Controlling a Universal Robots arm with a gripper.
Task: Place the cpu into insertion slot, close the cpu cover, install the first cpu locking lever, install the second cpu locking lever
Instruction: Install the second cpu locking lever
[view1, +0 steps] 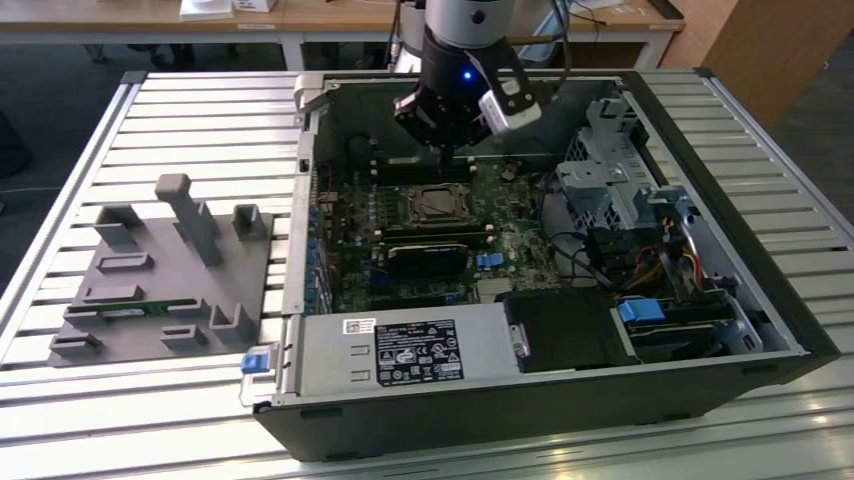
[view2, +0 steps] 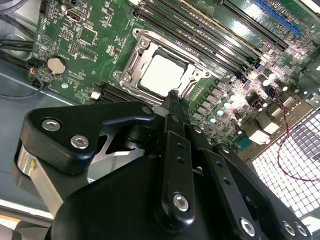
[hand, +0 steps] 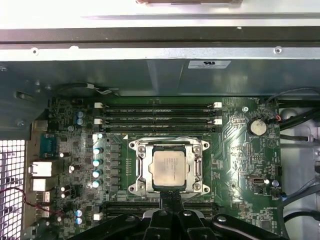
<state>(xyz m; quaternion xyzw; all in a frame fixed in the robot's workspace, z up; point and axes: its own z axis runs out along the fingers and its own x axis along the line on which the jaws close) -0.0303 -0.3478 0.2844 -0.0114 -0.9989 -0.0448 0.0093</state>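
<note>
You are looking into an open computer case (view1: 747, 290) lying on a slatted table (view1: 200, 110). The cpu (hand: 169, 168) sits in the insertion slot (hand: 145, 169) on the green motherboard (hand: 235, 150), its pale metal top showing through the window of the cpu cover (hand: 169, 145), which appears to lie flat around it.

The gripper (view2: 173, 95) hangs just beside the slot's edge. Its fingers (hand: 169, 197) are together in a single narrow black tip, holding nothing.

Risks, as a judgement: the tip is very near the cover's frame, so a slightly off descent could scrape the chip's top or skid onto the small capacitors (hand: 97, 167) beside the slot. If the cover is not fully seated, pressing near it could shift the chip. Whether either locking lever is latched cannot be made out.

Counts — one cpu, one slot, one cover, one gripper. Beside the case lies one grey fixture tray (view1: 160, 290).
</note>
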